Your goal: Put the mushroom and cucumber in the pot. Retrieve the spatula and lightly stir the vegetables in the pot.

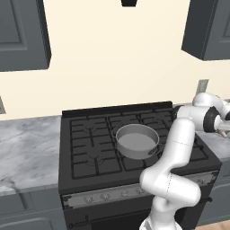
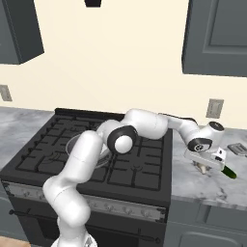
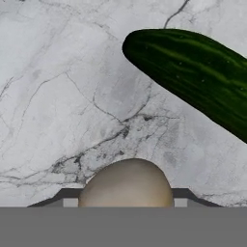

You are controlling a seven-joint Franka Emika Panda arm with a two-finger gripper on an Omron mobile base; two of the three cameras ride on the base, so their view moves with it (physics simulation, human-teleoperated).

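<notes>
1. In the hand view the mushroom [image 3: 126, 183] sits closest, its rounded beige cap right between the dark tips of the pincer [image 3: 126, 197]; whether the tips already press on it I cannot tell
2. Just past the cap lies bare grey-veined marble surface [image 3: 58, 96]
3. Farther along that view the cucumber [image 3: 193, 77] lies flat on the marble, dark green, running slantwise, near the mushroom but not touching it
4. From the right base view the arm reaches over the stove's right side, the pincer [image 2: 205, 168] low over the surface to the right of the stove [image 2: 140, 169], with one green end of the cucumber [image 2: 230, 172] poking out beside the hand
5. A small dark flat thing [image 2: 239, 148] lies farther back on the same surface, too small to name
6. In the left base view the pot [image 1: 136, 140] stands on the stove's grates near the middle, grey and with nothing inside, well apart from both vegetables
7. A wall socket [image 2: 214, 108] sits on the cream wall behind
</notes>
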